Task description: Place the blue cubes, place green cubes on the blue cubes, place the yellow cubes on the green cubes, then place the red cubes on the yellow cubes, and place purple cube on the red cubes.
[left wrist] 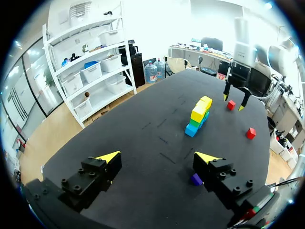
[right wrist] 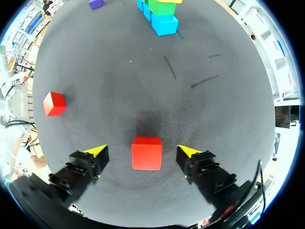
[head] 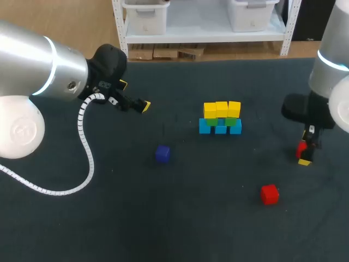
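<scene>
Head view
Table [head: 82,218]: dark cloth, its far edge running behind the stack.
Stack [head: 221,119]: mid-table, a row of blue cubes [head: 220,129] on the cloth, green cubes [head: 231,121] on them, yellow cubes [head: 221,109] on top.
Purple cube [head: 162,153]: alone on the cloth, in front of the stack and towards the left arm's side, apart from it.
Red cube [head: 301,148]: on the cloth under the right gripper [head: 304,154], well apart from the stack.
Second red cube [head: 269,194]: nearer the front, alone, with bare cloth all round it.
Left gripper [head: 134,95]: above bare cloth, well clear of the stack, carrying nothing.

Left wrist view
Left gripper [left wrist: 157,157]: fingers spread wide, nothing between them.
Purple cube [left wrist: 196,179]: just beside one finger, outside the gap.
Stack [left wrist: 198,116]: ahead, across a wide stretch of open cloth.
Right gripper [left wrist: 235,98]: beyond the stack, fingers astride the red cube [left wrist: 231,104].
Second red cube [left wrist: 250,133]: off to one side, near the table's edge.

Right wrist view
Right gripper [right wrist: 142,150]: fingers parted.
Red cube [right wrist: 147,155]: between the fingers, a gap showing on each side, touched by neither.
Second red cube [right wrist: 54,103]: off to one side, well apart.
Stack [right wrist: 164,24]: far ahead, open cloth between.
</scene>
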{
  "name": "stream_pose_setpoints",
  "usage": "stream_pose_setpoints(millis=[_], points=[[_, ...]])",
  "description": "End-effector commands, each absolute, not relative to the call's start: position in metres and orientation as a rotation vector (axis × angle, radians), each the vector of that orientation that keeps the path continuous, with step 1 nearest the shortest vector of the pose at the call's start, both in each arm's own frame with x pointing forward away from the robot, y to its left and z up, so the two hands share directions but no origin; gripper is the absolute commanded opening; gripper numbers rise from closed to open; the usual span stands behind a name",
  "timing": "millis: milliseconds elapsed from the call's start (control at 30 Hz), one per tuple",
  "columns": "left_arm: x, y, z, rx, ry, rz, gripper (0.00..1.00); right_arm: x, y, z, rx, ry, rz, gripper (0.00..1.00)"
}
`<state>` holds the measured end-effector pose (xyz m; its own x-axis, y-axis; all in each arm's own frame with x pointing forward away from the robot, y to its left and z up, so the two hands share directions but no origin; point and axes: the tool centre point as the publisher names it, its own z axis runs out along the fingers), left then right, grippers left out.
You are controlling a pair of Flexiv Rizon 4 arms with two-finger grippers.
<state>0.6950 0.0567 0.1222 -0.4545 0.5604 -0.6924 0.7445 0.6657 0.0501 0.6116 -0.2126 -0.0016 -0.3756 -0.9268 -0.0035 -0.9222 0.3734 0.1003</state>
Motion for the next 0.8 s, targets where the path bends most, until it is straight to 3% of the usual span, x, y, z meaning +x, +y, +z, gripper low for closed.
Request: stream_pose_setpoints(millis=[33, 67, 100, 800], points=[[0.695, 0.059, 0.122, 1.007, 2.176, -0.35, 1.0, 0.613, -0.211, -0.002, 1.72, -2.556, -0.133, 0.17], [0.695, 0.059, 0.122, 1.007, 2.176, -0.35, 1.0, 0.613, -0.211, -0.002, 1.719, -2.556, -0.131, 0.05], [0.695, 0.059, 0.122, 1.007, 2.176, -0.35, 1.0, 0.613, -0.21, -0.002, 1.719, -2.557, -0.129, 0.0], [0.695, 0.059, 0.122, 1.007, 2.176, -0.35, 1.0, 0.617, -0.195, 0.047, 1.84, -2.52, -0.031, 0.0]])
